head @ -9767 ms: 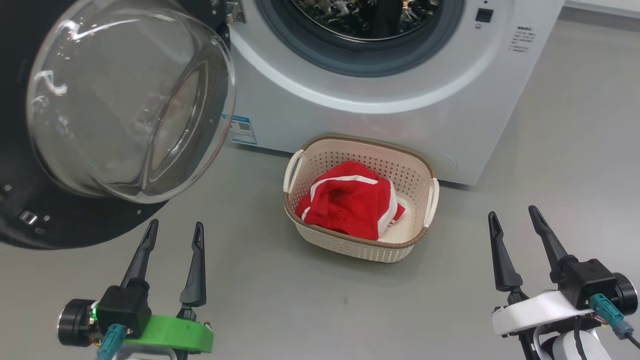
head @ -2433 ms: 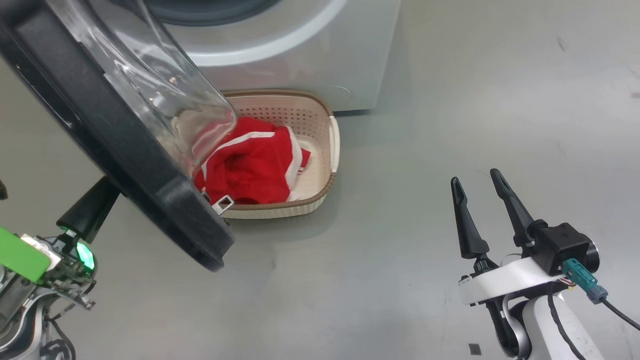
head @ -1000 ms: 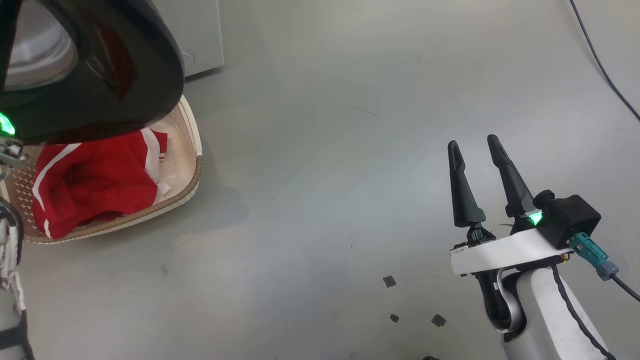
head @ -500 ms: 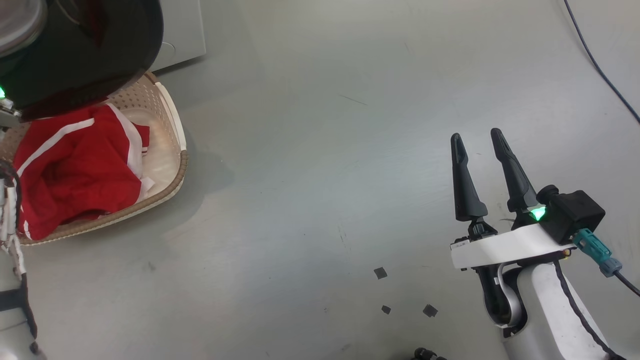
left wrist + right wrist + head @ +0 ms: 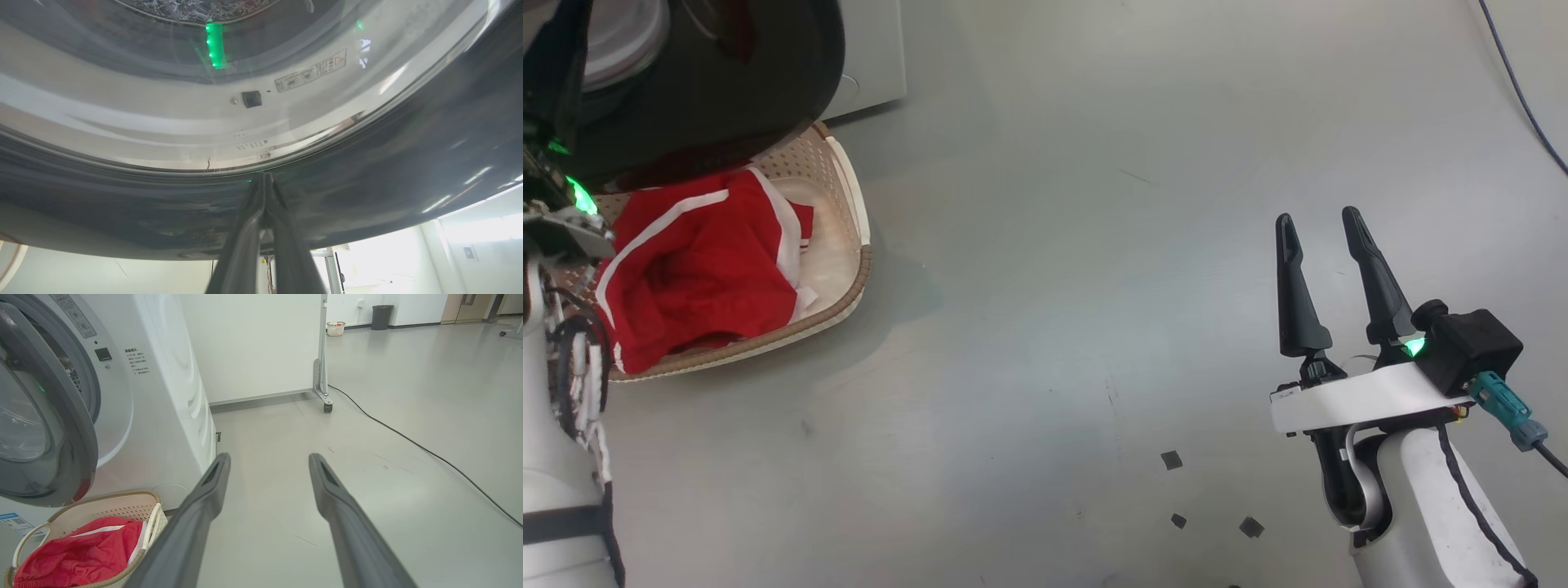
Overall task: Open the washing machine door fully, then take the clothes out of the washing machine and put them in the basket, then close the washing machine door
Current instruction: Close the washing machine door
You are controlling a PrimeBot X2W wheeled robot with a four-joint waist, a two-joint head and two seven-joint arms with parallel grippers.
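The left gripper (image 5: 264,176), shut and empty, is seemingly touching the black rim of the washing machine door (image 5: 367,183), which is standing ajar. The right gripper (image 5: 1317,216) is hovering open, empty; the clothes (image 5: 694,269) are lying in the basket (image 5: 864,265).

washing machine door (image 5: 768,106): cut off by top edge, head view
basket (image 5: 864,269): far end hidden under door, left end behind left arm (image 5: 556,457)
text sticker (image 5: 140,361): print too small to read
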